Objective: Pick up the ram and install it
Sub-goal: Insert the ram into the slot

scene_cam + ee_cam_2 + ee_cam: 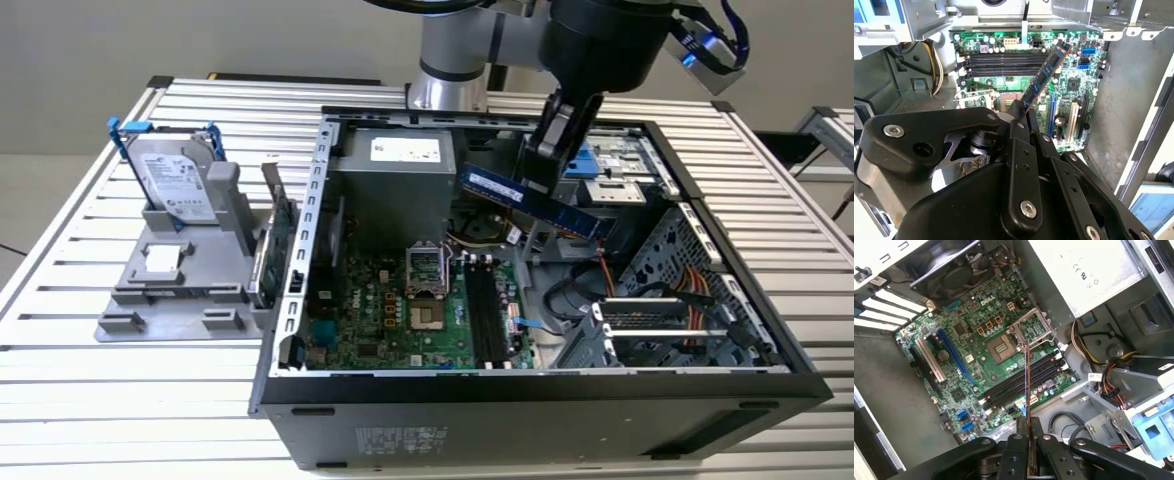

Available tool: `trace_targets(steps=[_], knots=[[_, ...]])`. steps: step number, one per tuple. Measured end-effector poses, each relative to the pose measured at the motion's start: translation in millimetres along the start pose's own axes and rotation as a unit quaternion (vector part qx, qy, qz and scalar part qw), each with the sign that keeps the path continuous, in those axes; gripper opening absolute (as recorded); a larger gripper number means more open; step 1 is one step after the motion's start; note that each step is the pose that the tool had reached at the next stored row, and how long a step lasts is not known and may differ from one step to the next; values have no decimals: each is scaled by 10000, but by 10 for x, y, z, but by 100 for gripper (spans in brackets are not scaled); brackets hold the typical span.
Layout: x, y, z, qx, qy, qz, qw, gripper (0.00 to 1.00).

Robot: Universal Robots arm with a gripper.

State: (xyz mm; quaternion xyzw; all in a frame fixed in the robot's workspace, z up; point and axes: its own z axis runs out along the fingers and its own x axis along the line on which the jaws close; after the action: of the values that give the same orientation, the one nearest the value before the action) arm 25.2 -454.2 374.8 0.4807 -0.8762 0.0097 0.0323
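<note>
The end effector [545,178], clamped shut on the tilted ram [583,219], hangs above the open computer case [534,405] on the slatted metal surface [80,330] beneath.

The ram [1046,75] is held near its middle in the pincer [1018,114], how deep is hard to say; the exterior view's top edge crops the arm [447,45].

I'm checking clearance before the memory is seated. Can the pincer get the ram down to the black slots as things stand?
Probably yes. The pincer, shut on the ram, hangs over the open case. The slots lie bare below it, with no cable or card across them in both wrist views.
</note>
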Motion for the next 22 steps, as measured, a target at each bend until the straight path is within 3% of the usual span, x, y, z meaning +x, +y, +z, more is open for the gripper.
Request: trace_targets(steps=[11,13,22], knots=[[-1,-2,0,-10,7,251,9997,0],[-1,-2,0,-29,4,547,9985,0],[-2,-3,4,-46,-8,913,9958,0]])
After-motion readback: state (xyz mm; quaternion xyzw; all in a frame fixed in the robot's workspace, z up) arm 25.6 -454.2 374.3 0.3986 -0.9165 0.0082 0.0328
